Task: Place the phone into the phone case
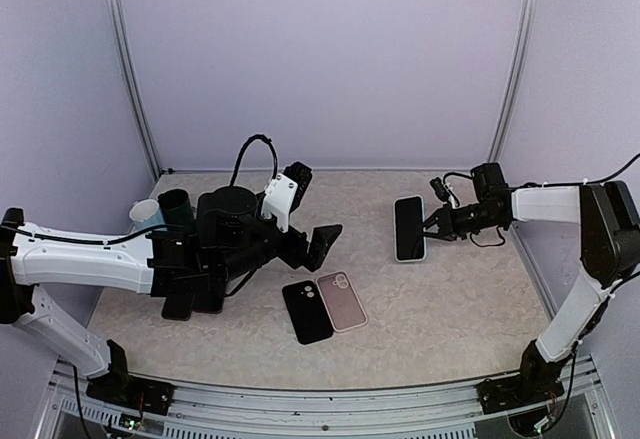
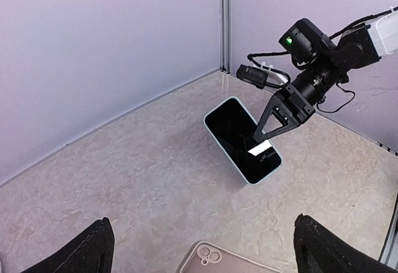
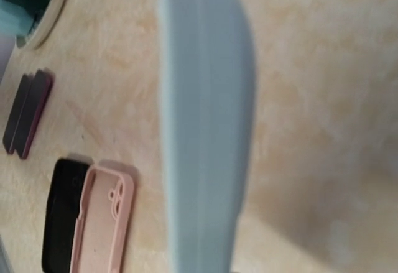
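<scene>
Though its screen is black, the phone (image 1: 408, 223) has pale-blue edges

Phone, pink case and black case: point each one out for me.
phone (image 1: 409, 227), top view, middle of the screen.
pink case (image 1: 342, 302), top view, its middle.
black case (image 1: 307, 313), top view, its middle.

Right pincer (image 1: 432, 225) grips the phone (image 1: 409, 228) by its right edge. Left of the phone: left pincer (image 1: 310, 214), spread wide; black case (image 1: 307, 311) touching pink case (image 1: 342, 301) on the bench (image 1: 470, 299).
</scene>
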### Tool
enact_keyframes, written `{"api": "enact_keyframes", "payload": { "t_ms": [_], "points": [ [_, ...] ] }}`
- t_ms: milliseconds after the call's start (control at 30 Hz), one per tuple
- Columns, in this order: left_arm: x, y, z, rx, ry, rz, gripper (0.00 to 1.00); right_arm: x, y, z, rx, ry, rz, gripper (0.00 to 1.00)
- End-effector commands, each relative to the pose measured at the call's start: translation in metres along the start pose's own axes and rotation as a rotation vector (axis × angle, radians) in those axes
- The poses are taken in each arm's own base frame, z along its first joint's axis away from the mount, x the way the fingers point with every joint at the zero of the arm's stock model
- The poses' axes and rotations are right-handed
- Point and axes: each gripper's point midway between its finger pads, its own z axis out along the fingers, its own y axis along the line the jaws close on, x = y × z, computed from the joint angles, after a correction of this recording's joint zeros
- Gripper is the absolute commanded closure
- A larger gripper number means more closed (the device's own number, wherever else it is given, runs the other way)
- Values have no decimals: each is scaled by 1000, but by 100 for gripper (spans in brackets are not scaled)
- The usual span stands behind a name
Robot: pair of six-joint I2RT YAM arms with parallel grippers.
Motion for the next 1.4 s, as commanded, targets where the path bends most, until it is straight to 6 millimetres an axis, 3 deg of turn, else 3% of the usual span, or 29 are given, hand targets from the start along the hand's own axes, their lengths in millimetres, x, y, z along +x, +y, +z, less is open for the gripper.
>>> {"api": "enact_keyframes", "payload": {
  "t_ms": [0,300,500,600,733,1033,1267,1367],
  "points": [
    [7,5,3,-19,21,-4,1,9,-12,4,-55,47,48,100],
    [11,6,10,-29,40,18,1,28,-56,10,25,131,114,100],
    [13,4,15,-29,58,20,1,28,-81,7,79,106,159,100],
    [13,5,16,-33,61,21,1,30,-98,6,145,108,180,87],
    [15,5,15,-37,64,22,1,39,-118,9,231,147,196,85],
    [19,10,12,-60,76,25,1,54,-135,4,334,168,211,82],
    [25,16,10,-87,92,37,1,49,-142,4,365,161,214,68],
    [26,19,7,-94,85,34,1,49,-146,1,397,169,216,55]
  ]
}}
